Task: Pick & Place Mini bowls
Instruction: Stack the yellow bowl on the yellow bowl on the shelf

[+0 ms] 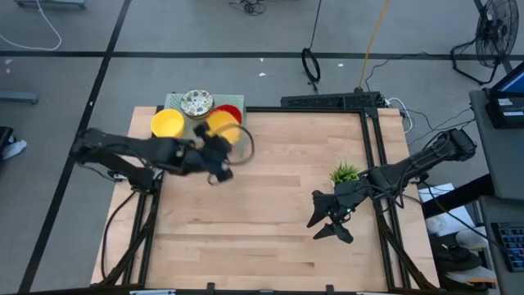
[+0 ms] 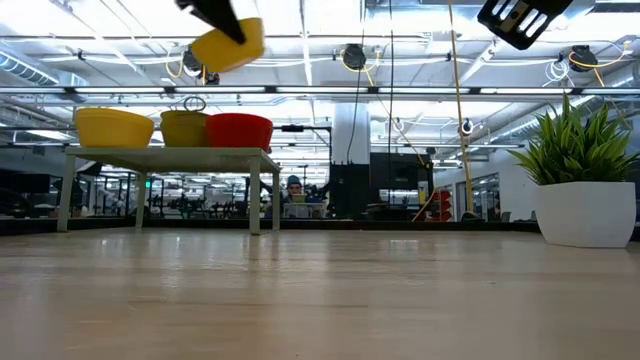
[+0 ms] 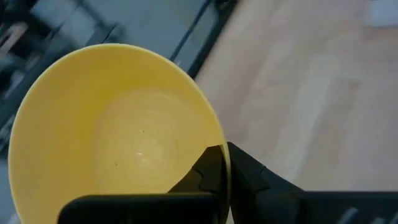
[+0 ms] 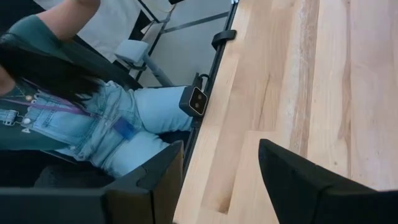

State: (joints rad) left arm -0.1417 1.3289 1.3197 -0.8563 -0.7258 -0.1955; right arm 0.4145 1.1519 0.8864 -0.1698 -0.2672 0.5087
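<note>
Left claw [image 1: 219, 141] clamped on rim of yellow mini bowl [image 3: 118, 137], held in air above desk [image 1: 278, 221] near far-left corner. Other mini bowls on small green stand [image 1: 174, 102] at that corner: yellow [image 1: 167, 123], speckled white [image 1: 197, 102], red [image 1: 232, 111]. Right claw [image 1: 327, 221] spread, holding nothing, over desk near potted plant [image 1: 345, 173]. Person [image 4: 74, 118] seated beside desk edge.

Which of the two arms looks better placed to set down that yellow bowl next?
The left. Its gripper is already shut on the rim of a yellow bowl, lifted above the table. The right gripper hangs open and empty near the plant, away from the bowls.
</note>
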